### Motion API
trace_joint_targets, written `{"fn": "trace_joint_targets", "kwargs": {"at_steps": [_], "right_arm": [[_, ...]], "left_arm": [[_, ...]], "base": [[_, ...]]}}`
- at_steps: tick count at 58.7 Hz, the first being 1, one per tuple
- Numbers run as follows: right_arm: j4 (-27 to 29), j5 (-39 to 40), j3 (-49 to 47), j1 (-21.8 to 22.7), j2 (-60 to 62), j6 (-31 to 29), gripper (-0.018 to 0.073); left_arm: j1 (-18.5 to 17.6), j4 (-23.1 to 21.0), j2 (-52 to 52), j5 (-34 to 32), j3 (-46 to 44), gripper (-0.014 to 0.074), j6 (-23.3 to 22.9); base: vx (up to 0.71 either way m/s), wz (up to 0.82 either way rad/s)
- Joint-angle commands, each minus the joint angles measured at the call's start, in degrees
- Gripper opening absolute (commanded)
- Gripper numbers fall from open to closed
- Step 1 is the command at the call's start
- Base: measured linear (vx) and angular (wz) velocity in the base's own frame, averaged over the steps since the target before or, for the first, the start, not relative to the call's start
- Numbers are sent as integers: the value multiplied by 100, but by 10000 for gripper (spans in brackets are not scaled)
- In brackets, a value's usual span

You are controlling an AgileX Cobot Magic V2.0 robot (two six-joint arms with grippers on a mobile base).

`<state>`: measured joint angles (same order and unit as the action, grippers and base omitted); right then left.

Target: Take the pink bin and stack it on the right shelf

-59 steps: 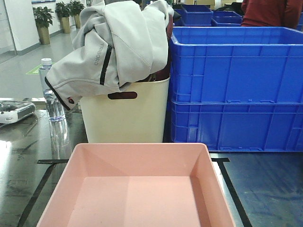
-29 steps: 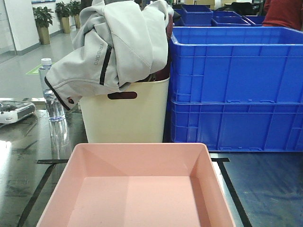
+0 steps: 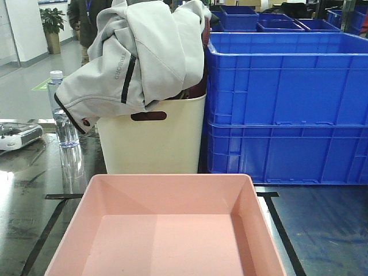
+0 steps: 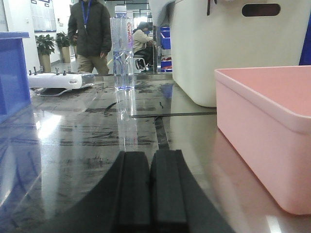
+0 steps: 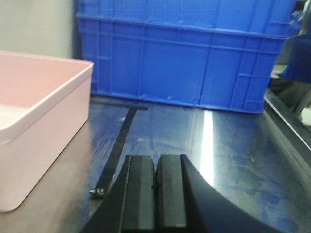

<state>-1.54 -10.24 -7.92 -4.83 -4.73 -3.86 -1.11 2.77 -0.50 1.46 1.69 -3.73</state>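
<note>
The pink bin (image 3: 167,227) sits empty on the dark glossy surface (image 3: 322,230) at the front centre, inside black tape lines. It also shows at the right of the left wrist view (image 4: 272,126) and at the left of the right wrist view (image 5: 34,121). My left gripper (image 4: 150,160) is shut and empty, low over the surface, left of the bin. My right gripper (image 5: 156,162) is shut and empty, low over the surface, right of the bin. Neither gripper touches the bin.
A tall cream bin (image 3: 152,141) with a grey jacket (image 3: 138,52) over it stands behind the pink bin. Stacked blue crates (image 3: 287,103) stand at the back right. A water bottle (image 3: 63,109) and a white controller (image 3: 17,135) stand at the left. A person (image 4: 90,36) walks in the background.
A person in red at the top right has left the view. A person in dark clothes now appears at the top left. The bin has not moved.
</note>
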Motion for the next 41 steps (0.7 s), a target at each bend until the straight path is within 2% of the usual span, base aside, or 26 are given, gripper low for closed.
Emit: {"fn": "trace_joint_targets", "kwargs": {"at_steps": [1,8,17,30,41], "right_arm": [[-494,1091,294,17,191,538,-9],[-588,1313,867,61,539,1066,-9],[-584,1024,976,337,620,1008,-9],[-584,1508,976,323,620,883,-9],[-584,1547,976,488,620,883,-9]], "left_arm": [[7,-15,-106,-506,76,-6,-59],[7,-15,-106,-506,76,-6,-59],[7,-15,-106,-506,76,-6,-59],[7,-15,-106,-506,76,-6,-59],[7,-15,-106,-506,76,-6,-59]], "base": [[0,0],[0,0],[0,0],[0,0],[0,0]]}}
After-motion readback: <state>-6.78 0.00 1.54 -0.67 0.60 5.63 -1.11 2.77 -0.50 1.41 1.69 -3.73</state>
